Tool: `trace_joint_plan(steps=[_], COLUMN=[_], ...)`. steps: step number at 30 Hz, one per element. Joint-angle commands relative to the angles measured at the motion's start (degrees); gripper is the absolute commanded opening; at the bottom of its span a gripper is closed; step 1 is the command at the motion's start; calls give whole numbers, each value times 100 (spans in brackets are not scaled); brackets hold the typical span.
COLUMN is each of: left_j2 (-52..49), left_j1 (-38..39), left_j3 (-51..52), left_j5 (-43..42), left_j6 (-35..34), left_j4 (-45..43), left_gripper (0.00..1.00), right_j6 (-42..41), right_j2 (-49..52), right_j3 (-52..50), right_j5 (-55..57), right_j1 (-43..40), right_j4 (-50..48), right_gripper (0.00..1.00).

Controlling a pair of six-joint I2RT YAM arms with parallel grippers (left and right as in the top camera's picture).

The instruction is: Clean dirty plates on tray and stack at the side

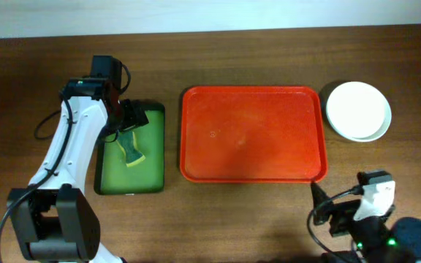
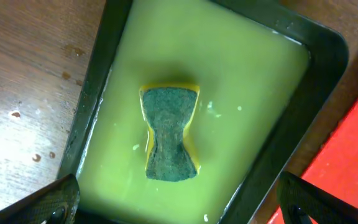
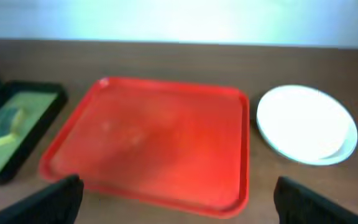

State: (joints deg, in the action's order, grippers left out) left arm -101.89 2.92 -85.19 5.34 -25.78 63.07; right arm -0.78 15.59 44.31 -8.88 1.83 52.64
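- Looks all but finished, judging by the layout alone.
- Bare all over: the tray [image 1: 252,139], with no plate and no visible smear on its red floor in the overhead or right wrist view.
- Stacked on the surface [image 1: 50,58] just beside the tray's right edge, near its far corner: the plates [image 1: 357,109], white on top, with a paler blue-tinged rim peeking out below in the right wrist view.
- Cannot count the layers from these views.
- No yellow marks to be seen on the top plate, though too soft in focus to be sure.
- Lying flat in the green tray [image 1: 152,172], left of the red one: the sponge [image 1: 131,150], dark scrubbing face up, yellow beneath, touched by neither arm.
- Spread wide and empty: left fingers [image 2: 48,202], hovering over the green tray, tips clear of the sponge.
- Likewise wide apart and holding nothing: right fingers [image 3: 55,199], down at the near right of the surface, well apart from the stack, facing tray and plates.
- Probably left to do: little more than drawing both arms back to rest.
- Perhaps also worth a check that the stack sits square, given the lower rim poking out on one side.
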Motion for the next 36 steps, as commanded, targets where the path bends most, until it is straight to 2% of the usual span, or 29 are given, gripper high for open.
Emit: trace_joint_plan(steps=[1, 5, 8, 10, 14, 23, 29, 36], left_j2=[109, 109, 109, 109, 109, 109, 109, 109], left_j1=[-20, -20, -20, -20, -20, -20, -20, -20], left_j3=[-52, -52, -52, -52, -52, -52, -52, -52], left_j5=[-15, -15, -15, -17, -15, -15, -15, -17], left_j6=[13, 13, 13, 13, 13, 13, 13, 13], left_j4=[2, 2, 2, 2, 2, 2, 2, 2], left_gripper=[99, 99, 99, 99, 99, 99, 99, 99], right_j6=[57, 52, 57, 57, 31, 678, 94, 94], right_j2=[-713, -1364, -1541, -1541, -1541, -1541, -1541, -1539], right_j3=[-1309, -2656, -3298, -3497, -4280, -4400, -4400, -4400], right_j5=[-85, -155, -162, -105, -149, 26, 122, 118], right_j1=[-46, -177, -354, -374, -374, -131, -352, -352], right_j4=[-1036, -2721, -3832, -4044, -5123, -4872, -4857, -4883], right_gripper=[98, 98, 98, 98, 98, 98, 98, 98])
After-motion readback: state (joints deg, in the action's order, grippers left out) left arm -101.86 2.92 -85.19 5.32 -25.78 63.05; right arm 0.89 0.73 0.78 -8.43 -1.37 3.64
